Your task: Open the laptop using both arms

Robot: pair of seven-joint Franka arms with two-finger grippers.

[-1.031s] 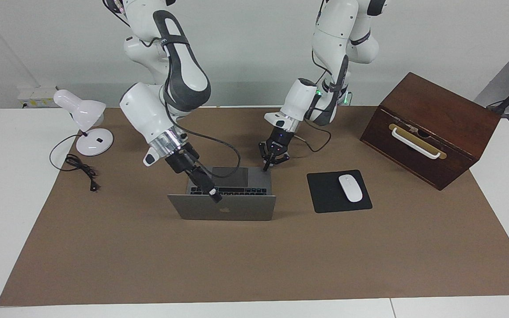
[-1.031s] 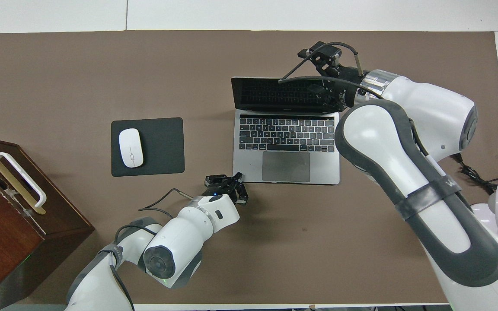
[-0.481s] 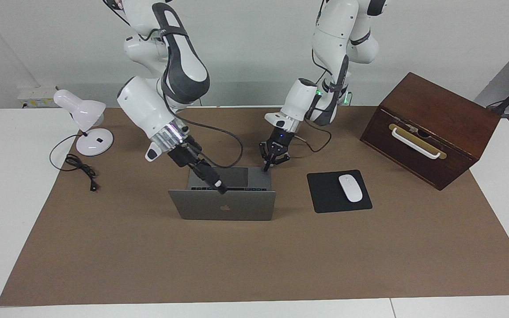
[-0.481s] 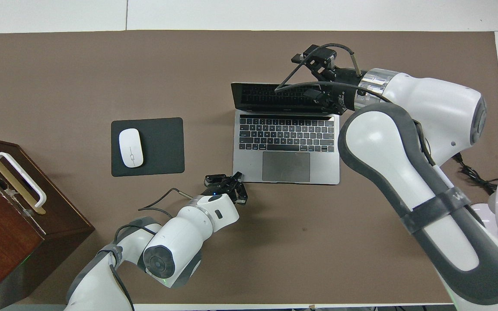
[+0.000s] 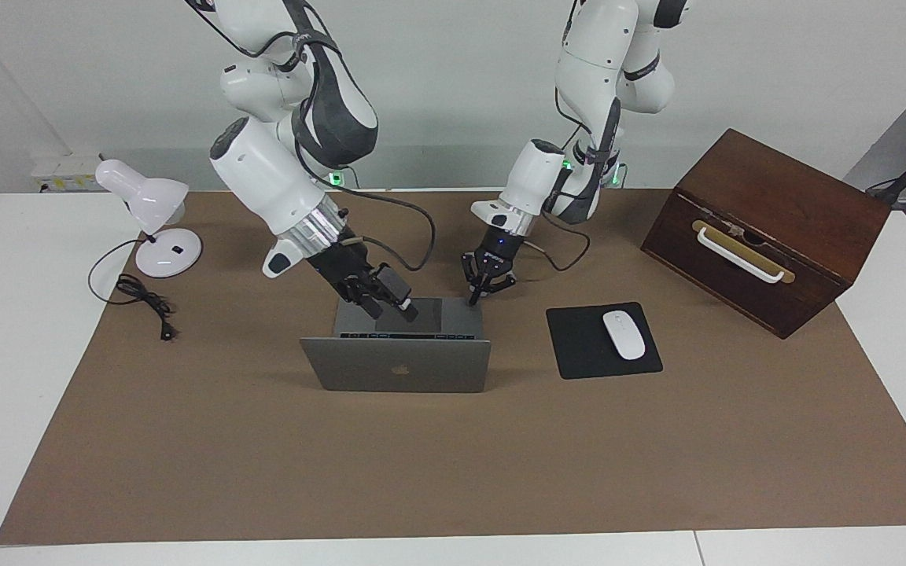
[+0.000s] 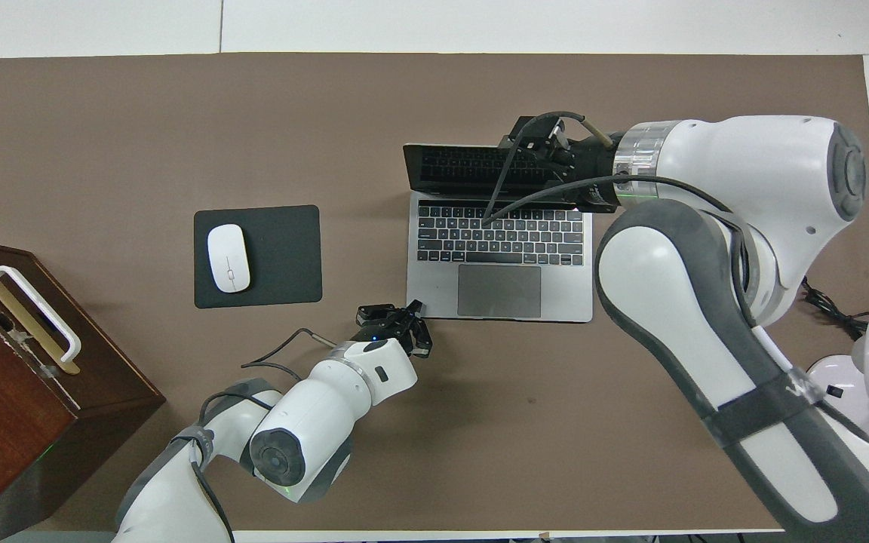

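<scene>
The silver-grey laptop (image 5: pixel 396 368) stands open in the middle of the brown mat, its lid about upright with the apple logo facing away from the robots. Its keyboard deck and trackpad (image 6: pixel 500 290) show in the overhead view. My right gripper (image 5: pixel 399 306) hangs over the deck, just clear of the lid; in the overhead view it (image 6: pixel 529 151) lies over the screen. My left gripper (image 5: pixel 478 292) is open, with one fingertip (image 6: pixel 417 305) down on the deck's corner nearest the robots at the left arm's end.
A black mouse pad (image 5: pixel 579 346) with a white mouse (image 5: pixel 624 334) lies beside the laptop toward the left arm's end. A brown wooden box (image 5: pixel 767 228) with a white handle stands past it. A white desk lamp (image 5: pixel 146 204) and its cable (image 5: pixel 142 303) sit at the right arm's end.
The lid has stayed about upright. My right gripper has left the lid's top edge and drawn back over the deck. The left gripper has not moved.
</scene>
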